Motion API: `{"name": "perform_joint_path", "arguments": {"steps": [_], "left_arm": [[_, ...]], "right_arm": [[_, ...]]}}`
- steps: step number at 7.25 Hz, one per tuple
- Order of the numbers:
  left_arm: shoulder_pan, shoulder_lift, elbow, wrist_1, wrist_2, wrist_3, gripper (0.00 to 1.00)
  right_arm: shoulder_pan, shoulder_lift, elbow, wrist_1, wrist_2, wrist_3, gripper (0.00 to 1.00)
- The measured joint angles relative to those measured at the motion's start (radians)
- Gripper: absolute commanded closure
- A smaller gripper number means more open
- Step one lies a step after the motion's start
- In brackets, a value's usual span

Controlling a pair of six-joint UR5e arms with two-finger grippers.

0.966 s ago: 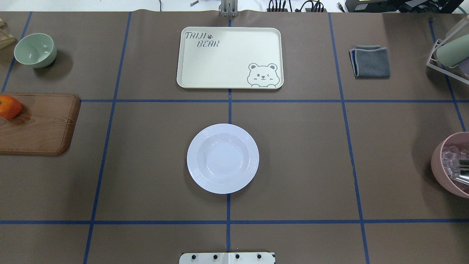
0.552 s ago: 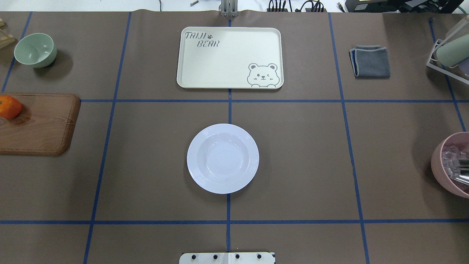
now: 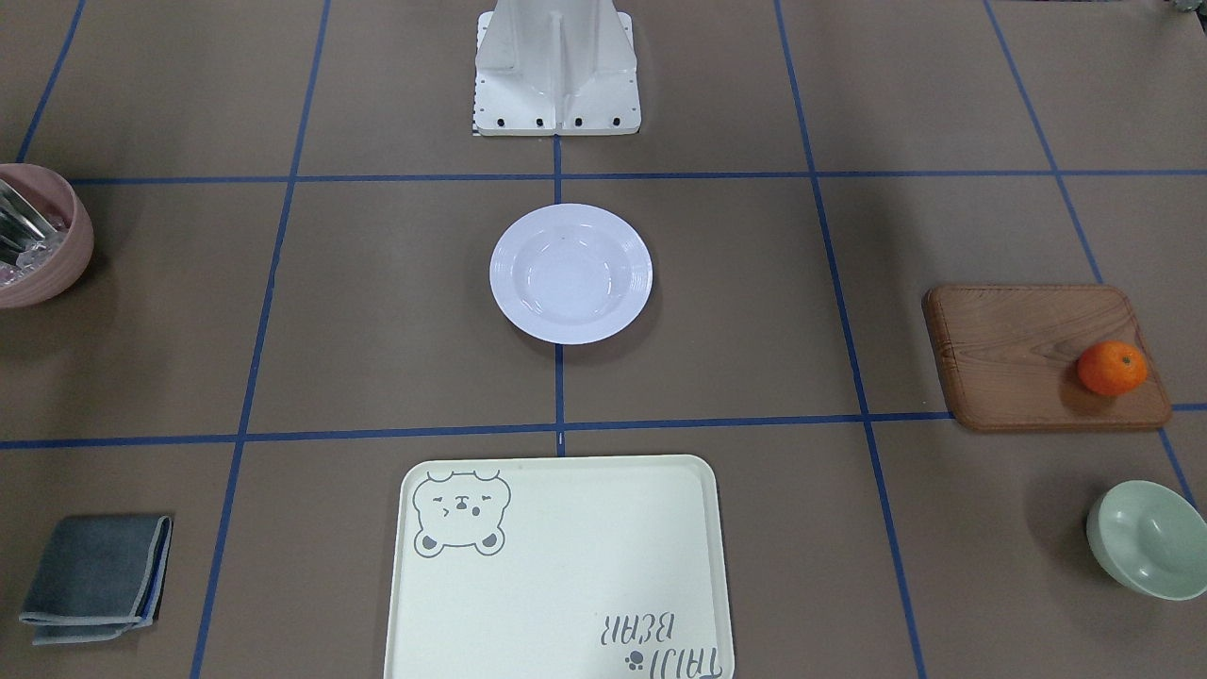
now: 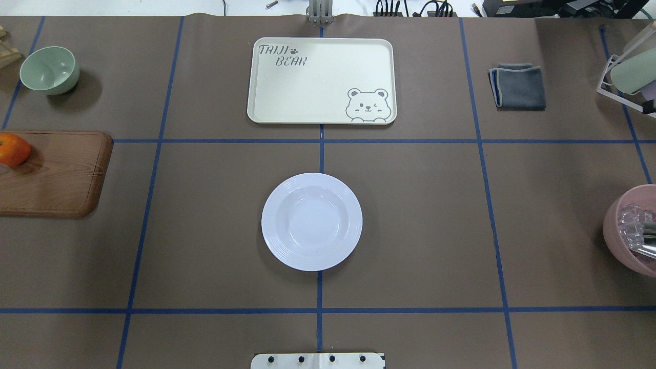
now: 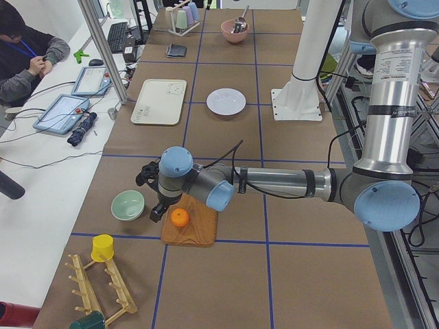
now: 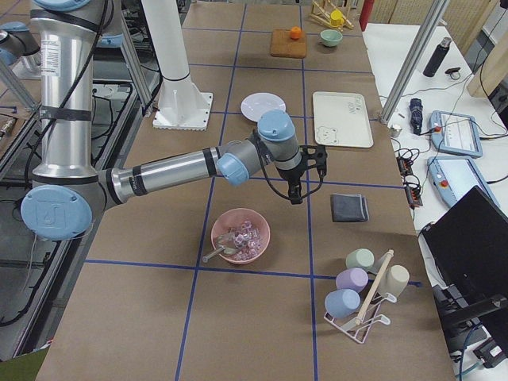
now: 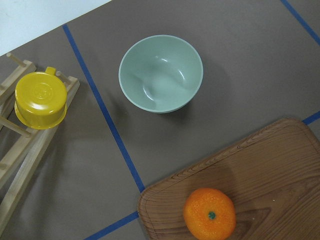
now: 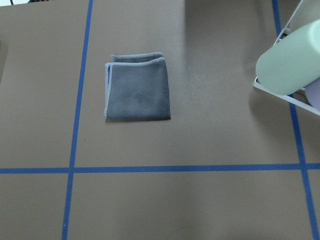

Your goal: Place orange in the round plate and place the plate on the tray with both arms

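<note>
The orange (image 4: 13,149) lies on a brown wooden board (image 4: 56,174) at the table's left edge, and the left wrist view shows the orange (image 7: 210,215) well below. The white round plate (image 4: 311,221) sits empty at mid-table. Beyond it, the cream tray (image 4: 322,80) with the bear drawing holds nothing. My left gripper (image 5: 156,212) hangs well above and beside the orange (image 5: 180,217); it is open. My right gripper (image 6: 296,198) hovers near the grey cloth (image 6: 349,208), and it is open too.
A pale green bowl (image 4: 49,69) stands behind the board. A yellow cup (image 7: 41,100) sits on a wooden rack. On the right are the folded grey cloth (image 4: 517,86), a cup rack (image 4: 628,77) and a pink bowl (image 4: 630,230). A person (image 5: 20,48) sits beyond the table.
A small dark part has come into the overhead view at the right edge by the cup rack. The plate, tray and orange have not moved.
</note>
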Motion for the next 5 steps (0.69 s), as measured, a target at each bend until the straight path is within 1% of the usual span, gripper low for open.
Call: {"name": "perform_joint_path", "arguments": {"steps": [1,2,3,4,5], "left_arm": [[0.04,0.0,0.015,-0.011,0.006,-0.07,0.01],[0.09,-0.001,0.039,-0.049,0.026,-0.143,0.01],[0.135,-0.001,0.085,-0.125,0.049,-0.206,0.01],[0.177,-0.001,0.128,-0.205,0.065,-0.273,0.01],[0.218,-0.001,0.152,-0.257,0.089,-0.333,0.02]], "right_arm": [[-0.093,0.0,0.035,0.0,-0.077,0.101,0.0],[-0.17,0.0,0.061,0.0,-0.137,0.173,0.0],[-0.217,0.001,0.073,0.001,-0.166,0.207,0.0],[-0.241,0.001,0.078,0.001,-0.178,0.22,0.0],[-0.25,0.001,0.079,0.002,-0.182,0.224,0.0]]}}
